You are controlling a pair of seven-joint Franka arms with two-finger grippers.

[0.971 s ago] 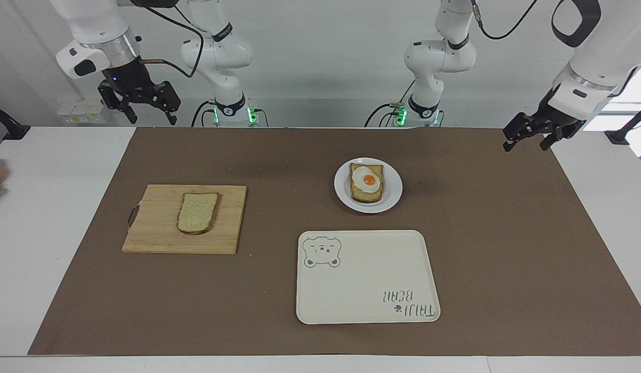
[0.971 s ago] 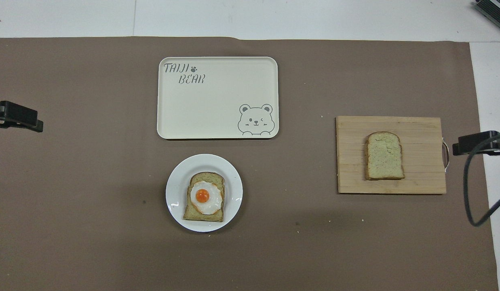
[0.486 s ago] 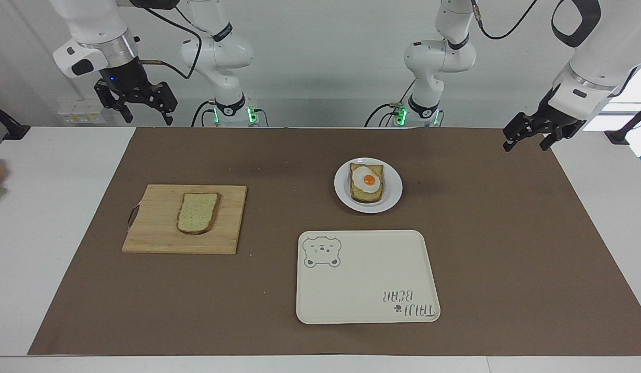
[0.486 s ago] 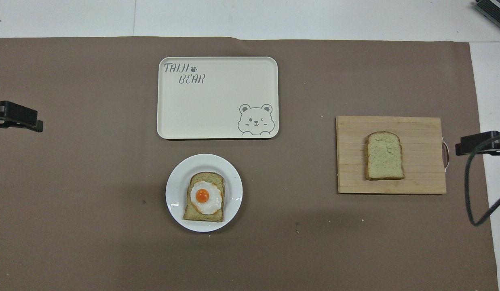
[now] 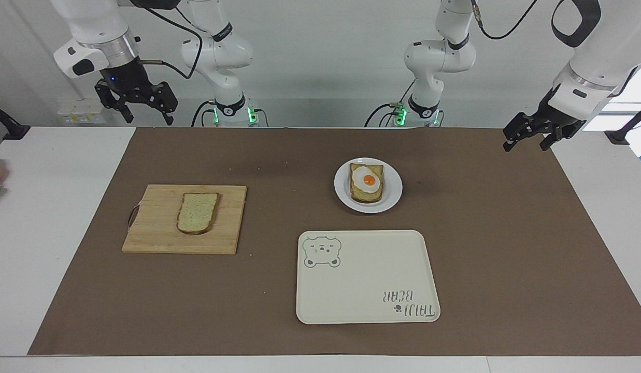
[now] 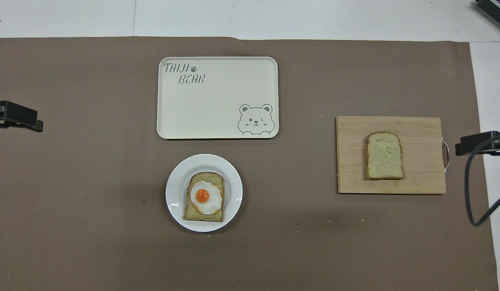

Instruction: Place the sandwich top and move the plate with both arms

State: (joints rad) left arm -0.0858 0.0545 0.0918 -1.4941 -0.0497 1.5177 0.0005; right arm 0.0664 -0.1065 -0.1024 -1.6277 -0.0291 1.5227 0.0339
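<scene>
While raised since earlier, right gripper (image 5: 142, 110) is seen open | left gripper (image 5: 527, 139) open, 3 o'clock of plate (image 5: 341, 192) | forearms shown in facing view only.

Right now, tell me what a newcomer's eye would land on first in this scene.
First, the bright fried egg on toast, sitting on the plate mid-table, nearer to the robots than the cream bear tray. Next, the sandwich top, lying flat on a wooden cutting board toward the right arm's end. The right gripper and left gripper both hang open, raised at the table's two ends, holding nothing.
</scene>
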